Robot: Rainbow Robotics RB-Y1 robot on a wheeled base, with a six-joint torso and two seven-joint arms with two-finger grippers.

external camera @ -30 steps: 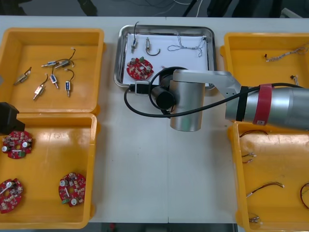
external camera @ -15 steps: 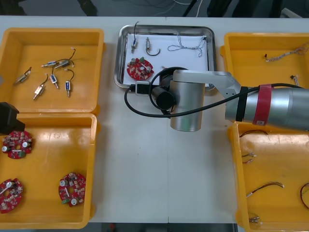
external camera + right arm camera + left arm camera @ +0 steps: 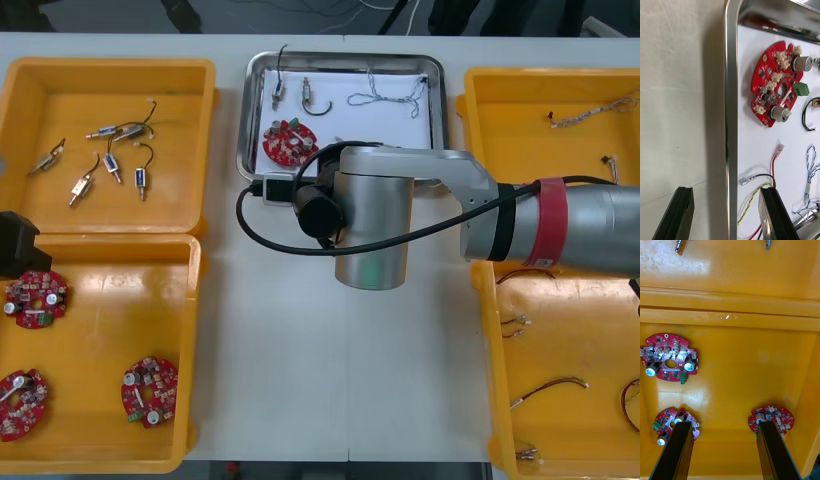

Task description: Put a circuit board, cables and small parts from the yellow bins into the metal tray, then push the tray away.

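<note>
Apparently astride the metal tray rim, the open right tool may snag a cable; open left tool hovers over a yellow bin.

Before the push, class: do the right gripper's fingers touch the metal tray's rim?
Apart. In the right wrist view the open right gripper straddles the metal tray's rim, with a gap at each finger.
</note>
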